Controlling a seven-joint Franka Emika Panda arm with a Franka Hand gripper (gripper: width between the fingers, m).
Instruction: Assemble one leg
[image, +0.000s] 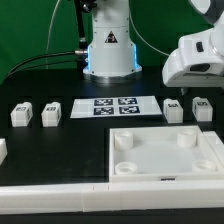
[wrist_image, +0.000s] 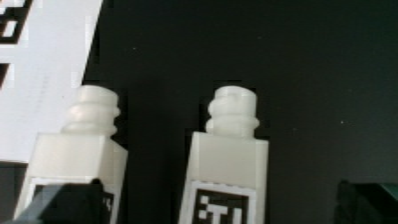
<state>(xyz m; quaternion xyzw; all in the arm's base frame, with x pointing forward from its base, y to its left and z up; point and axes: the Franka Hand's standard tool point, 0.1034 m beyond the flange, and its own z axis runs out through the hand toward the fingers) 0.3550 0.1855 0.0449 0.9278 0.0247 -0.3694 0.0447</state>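
Observation:
Two white legs (wrist_image: 228, 150) (wrist_image: 80, 150) lie side by side on the black table, each with a knobbed end and a square marker tag on its body. In the exterior view they are the pair at the right (image: 173, 110) (image: 201, 108). My gripper (image: 190, 90) hangs just above this pair. In the wrist view the gripper (wrist_image: 210, 208) is open and empty. Its dark fingertips (wrist_image: 365, 205) show at the frame's lower corners, with one leg between them and the other leg at the far fingertip. Two more legs (image: 21, 115) (image: 52, 113) lie at the exterior view's left.
The marker board (image: 112, 105) lies in the middle of the table and shows beside the legs in the wrist view (wrist_image: 45, 60). A big white square panel (image: 165, 160) with round corner sockets lies in front. The robot base (image: 108, 50) stands behind.

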